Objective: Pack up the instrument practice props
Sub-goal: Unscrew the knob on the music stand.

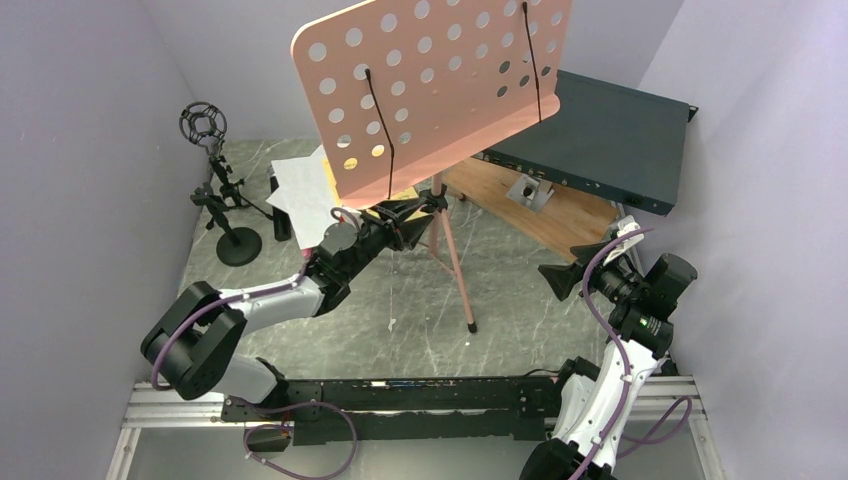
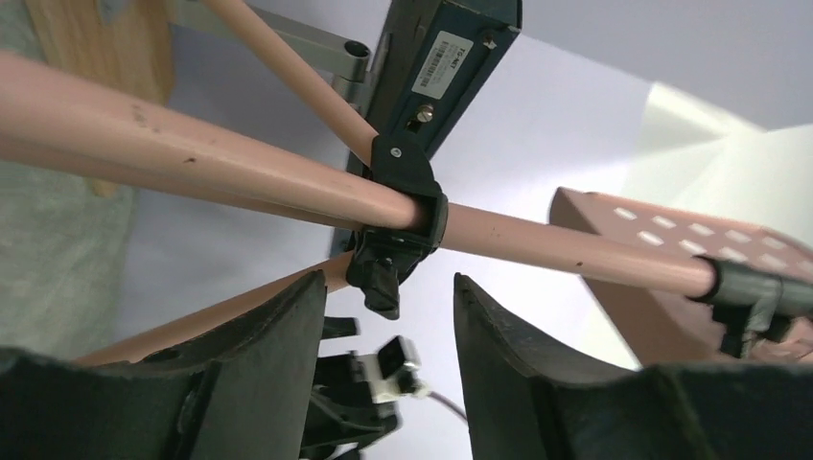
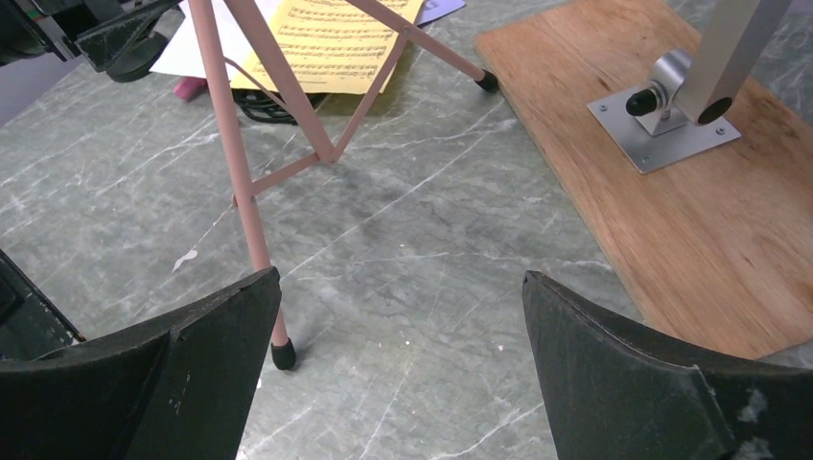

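Black fingers (image 2: pixel 268 364) of the left gripper (image 2: pixel 388 287) stand parted just short of the black collar (image 2: pixel 403 206) on the pink music stand (image 1: pixel 445 250), seemingly touching nothing. It stands upright on the table (image 1: pixel 400 330), pole vertical. The right gripper (image 3: pixel 403 287) gapes empty; its camera shows yellow sheet music (image 3: pixel 331 38) flat behind the legs, mostly hidden from above.

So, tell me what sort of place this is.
Probably a robot test cell staged as a music corner: plain walls around a marble-look table, two arms on a rail, plus a pink music stand and sheet music.
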Controlling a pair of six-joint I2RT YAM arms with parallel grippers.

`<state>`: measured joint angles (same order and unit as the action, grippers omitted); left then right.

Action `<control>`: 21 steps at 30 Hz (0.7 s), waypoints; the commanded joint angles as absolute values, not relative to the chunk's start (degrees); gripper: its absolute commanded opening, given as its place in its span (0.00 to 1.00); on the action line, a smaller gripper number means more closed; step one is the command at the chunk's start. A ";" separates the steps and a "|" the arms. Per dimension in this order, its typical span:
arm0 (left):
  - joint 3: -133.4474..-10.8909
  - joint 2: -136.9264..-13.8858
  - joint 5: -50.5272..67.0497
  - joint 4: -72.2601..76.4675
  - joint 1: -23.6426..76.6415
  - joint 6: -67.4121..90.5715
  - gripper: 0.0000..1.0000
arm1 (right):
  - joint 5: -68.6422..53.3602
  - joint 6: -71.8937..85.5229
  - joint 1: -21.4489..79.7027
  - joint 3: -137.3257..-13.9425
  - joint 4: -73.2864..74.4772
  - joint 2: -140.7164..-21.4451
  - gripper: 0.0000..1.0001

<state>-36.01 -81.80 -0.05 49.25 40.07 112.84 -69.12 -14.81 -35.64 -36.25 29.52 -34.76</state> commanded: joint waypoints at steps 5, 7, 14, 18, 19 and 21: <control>-37.68 -67.24 2.29 30.83 38.58 89.08 0.57 | -70.49 -16.34 -35.24 -36.52 28.91 -34.28 1.00; -39.21 -63.15 1.94 20.42 38.57 80.20 0.57 | -70.52 -16.35 -35.27 -36.53 28.92 -34.35 0.99; -36.95 -56.08 11.61 15.14 38.56 43.38 0.77 | -70.53 -16.17 -35.24 -36.39 28.74 -34.32 1.00; -33.77 -55.88 17.72 18.79 38.58 21.87 0.78 | -70.48 -16.16 -35.24 -36.31 28.66 -34.29 0.99; -32.87 -55.85 18.24 20.60 38.58 17.77 0.78 | -70.45 -16.09 -35.29 -36.37 28.65 -34.28 1.00; -31.53 -55.87 17.97 24.49 38.67 10.25 0.79 | -70.41 -16.06 -35.24 -36.22 28.57 -34.33 1.00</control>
